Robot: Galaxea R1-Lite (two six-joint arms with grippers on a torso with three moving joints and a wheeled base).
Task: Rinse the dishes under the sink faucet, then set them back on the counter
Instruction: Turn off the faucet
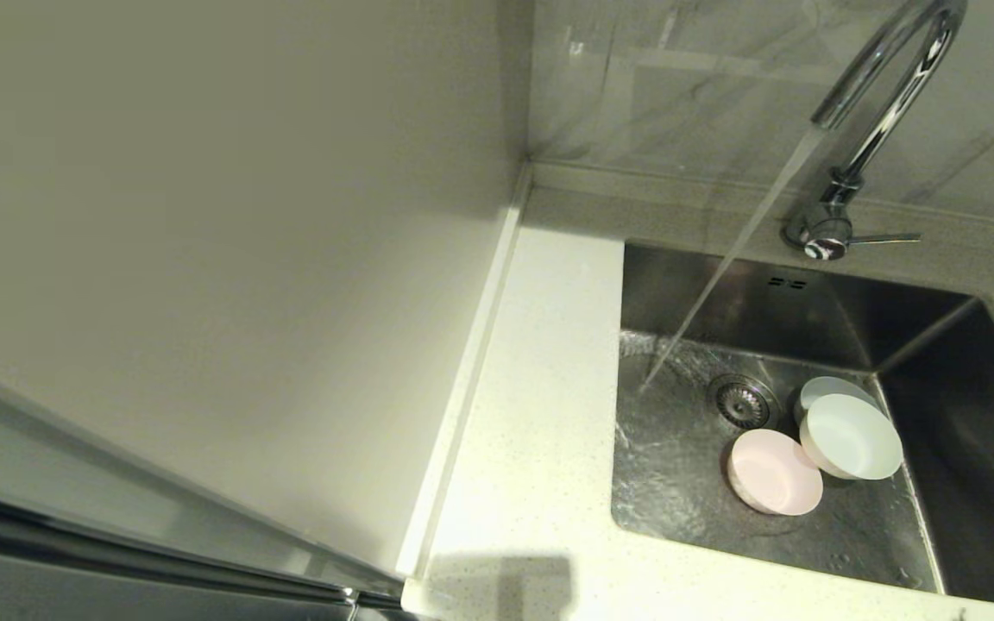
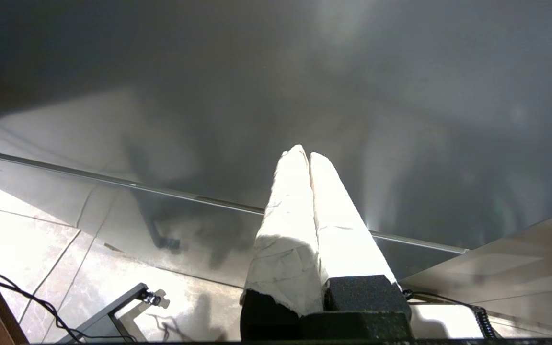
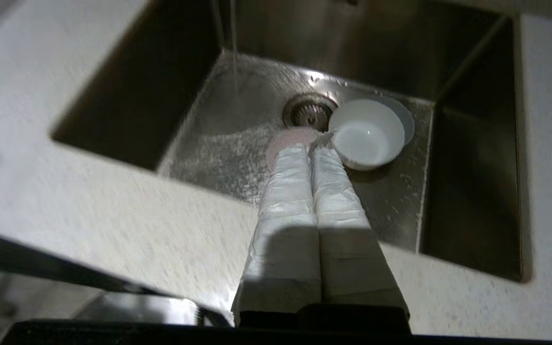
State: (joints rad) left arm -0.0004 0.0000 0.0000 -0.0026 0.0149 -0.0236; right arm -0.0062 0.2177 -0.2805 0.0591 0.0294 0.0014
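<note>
Three dishes lie in the sink to the right of the drain: a pale pink bowl, a whitish-mint bowl leaning on a blue-grey bowl. The sink faucet is running, and its stream lands left of the drain. My right gripper is shut and empty, hovering over the counter at the sink's front edge. Its fingers hide part of the pink bowl, beside the whitish-mint bowl. My left gripper is shut and empty, down beside the cabinet, away from the sink.
The faucet's thin lever points right. A strip of speckled counter runs left of the sink, bounded by a plain cream wall panel. A tiled backsplash stands behind. Neither arm shows in the head view.
</note>
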